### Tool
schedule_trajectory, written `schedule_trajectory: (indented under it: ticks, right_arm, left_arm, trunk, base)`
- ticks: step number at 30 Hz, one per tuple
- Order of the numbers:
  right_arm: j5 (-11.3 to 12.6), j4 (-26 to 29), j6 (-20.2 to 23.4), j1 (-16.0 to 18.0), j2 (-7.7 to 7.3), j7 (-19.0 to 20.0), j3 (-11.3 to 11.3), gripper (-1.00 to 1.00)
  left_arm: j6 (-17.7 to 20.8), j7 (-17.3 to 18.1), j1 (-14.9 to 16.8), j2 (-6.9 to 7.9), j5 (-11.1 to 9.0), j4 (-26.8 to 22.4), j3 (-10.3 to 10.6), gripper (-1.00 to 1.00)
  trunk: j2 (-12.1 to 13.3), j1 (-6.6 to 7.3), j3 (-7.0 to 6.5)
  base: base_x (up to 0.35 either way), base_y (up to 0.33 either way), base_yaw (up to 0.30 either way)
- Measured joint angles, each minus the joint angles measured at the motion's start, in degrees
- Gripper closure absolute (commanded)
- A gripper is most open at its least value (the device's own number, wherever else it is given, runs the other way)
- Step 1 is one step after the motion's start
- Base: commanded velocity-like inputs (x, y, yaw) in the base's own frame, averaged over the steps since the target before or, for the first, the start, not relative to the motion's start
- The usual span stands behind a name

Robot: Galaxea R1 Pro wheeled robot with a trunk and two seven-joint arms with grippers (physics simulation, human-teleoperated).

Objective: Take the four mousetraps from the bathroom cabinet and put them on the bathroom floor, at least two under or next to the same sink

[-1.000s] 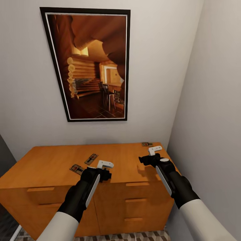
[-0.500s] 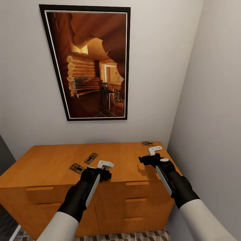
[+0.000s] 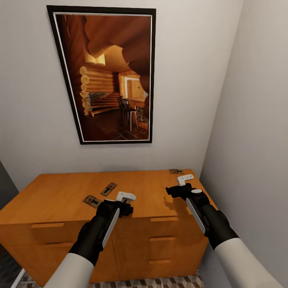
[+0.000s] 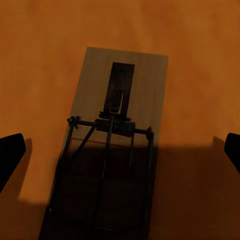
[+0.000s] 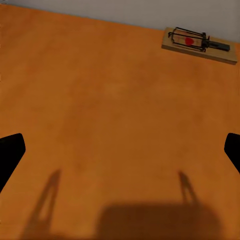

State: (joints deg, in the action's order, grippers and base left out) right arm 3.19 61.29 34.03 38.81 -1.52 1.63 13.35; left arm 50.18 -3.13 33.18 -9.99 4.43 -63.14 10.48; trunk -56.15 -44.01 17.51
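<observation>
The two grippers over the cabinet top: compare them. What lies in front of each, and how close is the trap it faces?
The left gripper has a mousetrap lying between its open fingers, lengthwise and close. The right gripper faces bare wood of the cabinet, with its mousetrap farther off by the wall, lying crosswise. The left's trap lies partly in shadow; the right's is fully lit. Both grippers are open, empty and over the cabinet top.

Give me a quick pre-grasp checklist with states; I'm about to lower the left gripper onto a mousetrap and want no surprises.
1. Left gripper open, straddling a trap: ok.
2. Mousetrap under it lying flat on the cabinet top: ok.
3. Right gripper open and empty: ok.
4. Back-corner mousetrap lying beside the wall: ok.
5. Two left mousetraps apart from each other: ok.
6. All four traps located: cannot tell.
</observation>
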Motion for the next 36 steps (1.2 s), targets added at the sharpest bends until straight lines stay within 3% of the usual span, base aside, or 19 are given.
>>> schedule_trajectory:
  ticks: [8, 13, 36]
  right_arm:
    - [-0.2, 0.0, 0.0, 0.0, 0.00, 0.0, 0.0, -1.00]
    - [-0.2, 0.0, 0.0, 0.0, 0.00, 0.0, 0.0, -1.00]
    - [-0.2, 0.0, 0.0, 0.0, 0.00, 0.1, 0.0, -1.00]
  left_arm:
    - [0.0, 0.0, 0.0, 0.00, 0.0, 0.0, 0.0, -1.00]
    - [0.0, 0.0, 0.0, 0.00, -0.2, -0.1, 0.0, -1.00]
    - [0.0, 0.0, 0.0, 0.00, -0.4, -0.4, 0.0, -1.00]
  trunk:
    - [0.0, 0.00, 0.00]
    - [-2.0, -1.09, 0.88]
    - [-2.8, -1.53, 1.24]
  base:
    - [0.000, 0.000, 0.000]
    - [0.000, 0.000, 0.000]
    - [0.000, 0.000, 0.000]
